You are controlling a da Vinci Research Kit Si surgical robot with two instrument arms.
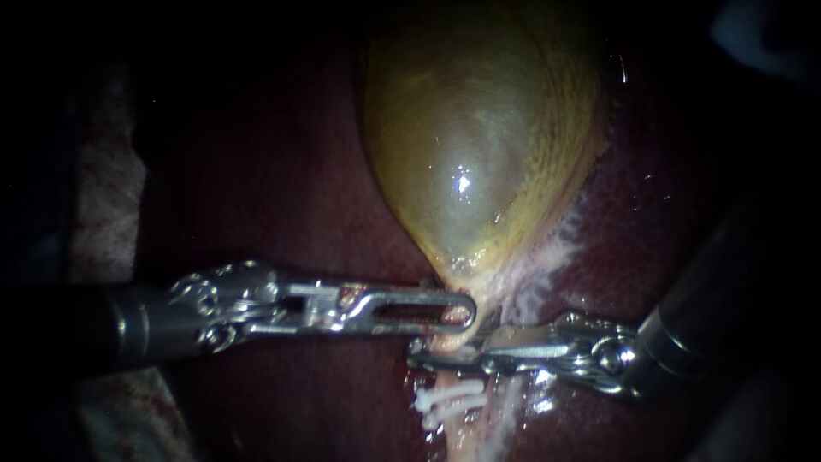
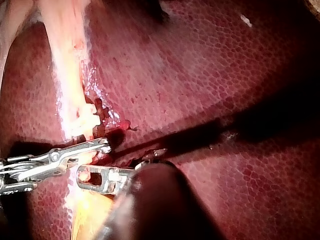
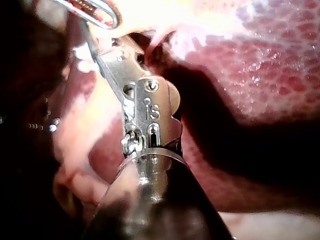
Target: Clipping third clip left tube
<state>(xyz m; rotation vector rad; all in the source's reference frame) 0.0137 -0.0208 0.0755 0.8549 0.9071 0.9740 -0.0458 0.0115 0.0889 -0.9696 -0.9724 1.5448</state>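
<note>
The yellow-green gallbladder (image 1: pixel 479 154) lies on the dark red liver (image 1: pixel 282 197) and narrows downward to a neck. My left instrument (image 1: pixel 466 315) reaches in level, its slotted jaws shut on that neck. Just below it my right instrument (image 1: pixel 419 352) crosses the pale left tube (image 1: pixel 457 436), its thin jaws closed on the tube from both sides. Two white clips (image 1: pixel 449 400) sit on the tube right under those jaws. The left wrist view shows the same clips (image 2: pixel 90 114), the tube (image 2: pixel 67 65), my right instrument (image 2: pixel 102 147) and my left instrument (image 2: pixel 82 176).
A second pale strand (image 1: pixel 513 402) runs beside the clipped tube. Whitish fibrous tissue (image 1: pixel 547 265) fringes the gallbladder's right edge. A pale band of tissue (image 1: pixel 103 197) lies at the far left. The liver surface (image 2: pixel 225 75) spreads wide beside both instruments.
</note>
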